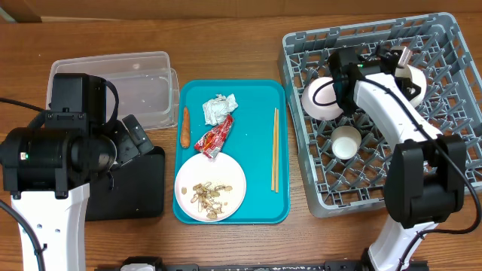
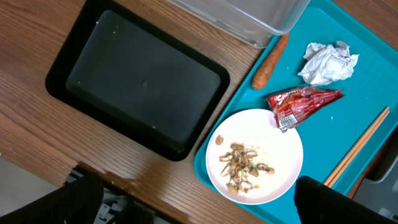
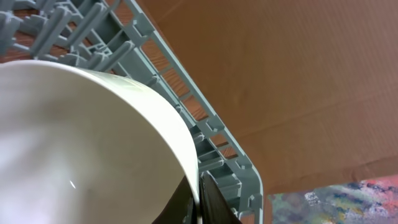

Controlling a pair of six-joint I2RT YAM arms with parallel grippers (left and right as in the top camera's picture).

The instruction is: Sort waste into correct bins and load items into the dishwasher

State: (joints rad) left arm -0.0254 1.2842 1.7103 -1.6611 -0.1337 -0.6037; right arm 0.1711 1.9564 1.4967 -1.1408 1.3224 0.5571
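My right gripper [image 1: 399,64] [image 3: 200,199] is shut on the rim of a white bowl [image 1: 416,83] [image 3: 81,143] over the far part of the grey dish rack [image 1: 452,150] [image 3: 211,134]. Another white bowl [image 1: 322,98] and a small cup [image 1: 346,143] sit in the rack. My left gripper [image 1: 139,143] [image 2: 199,205] is open and empty above the black tray [image 1: 151,196] [image 2: 137,81], left of the plate [image 1: 226,175] [image 2: 283,143] of tan scraps [image 1: 208,194] [image 2: 244,165]. The napkin [image 1: 219,108] [image 2: 328,62], red wrapper [image 1: 214,139] [image 2: 301,102], carrot [image 1: 185,126] [image 2: 270,61] and chopsticks [image 1: 275,150] [image 2: 357,146] lie on the teal tray [image 1: 256,98].
The clear tub [image 1: 143,83] [image 2: 249,15] stands behind the black tray, left of the teal tray. The wrapper's tip overlaps the plate's rim. A brown cardboard wall stands behind the rack.
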